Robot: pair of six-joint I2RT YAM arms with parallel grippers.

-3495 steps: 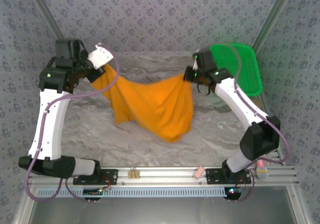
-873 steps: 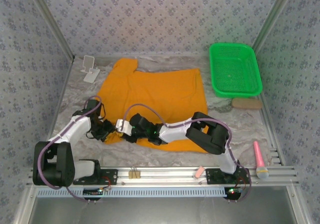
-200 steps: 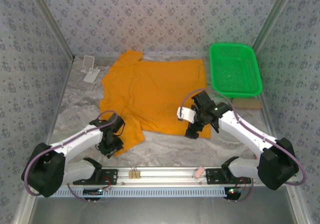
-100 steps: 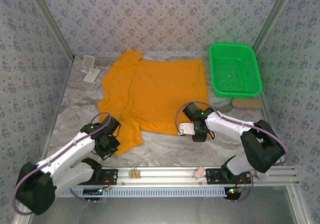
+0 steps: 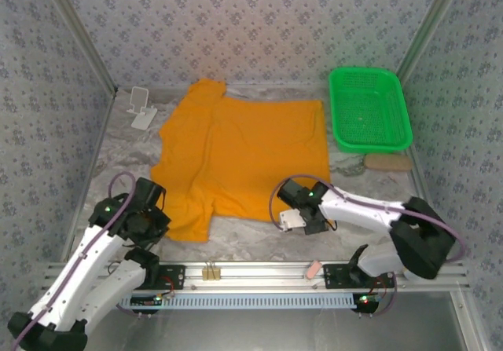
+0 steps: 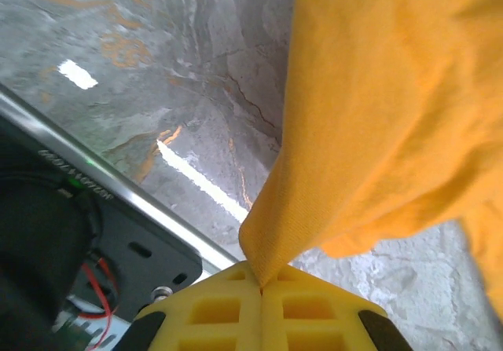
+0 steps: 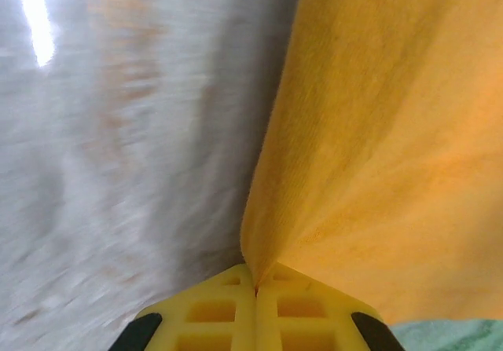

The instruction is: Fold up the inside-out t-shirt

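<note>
At the far right corner of the marbled grey surface [image 5: 259, 237] stands a green plastic basket [image 5: 397, 100], its perforated floor in plain sight from wall to wall. A tan oblong object [image 5: 387, 162] lies just beside its near edge, and a small white stand [image 5: 142, 106] sits at the far left.

We see the t-shirt [image 5: 251, 151], plain orange and softly creased, spread mostly flat across the middle of the surface. One short sleeve reaches toward the far left, and the body runs out to a straight edge near the basket. We cannot make out a tag or lettering on the side facing up.

Both arms reach low over the near edge of the cloth. The left arm [image 5: 86, 257] bends in from the near left, and its wrist view shows the yellow left fingers [image 6: 228, 312] pressed together on a peaked fold of orange fabric. The right arm [image 5: 369, 210] stretches leftward along the near side. Its right fingers [image 7: 299, 312] likewise pinch a fold of the shirt, which rises from between the tips.
</note>
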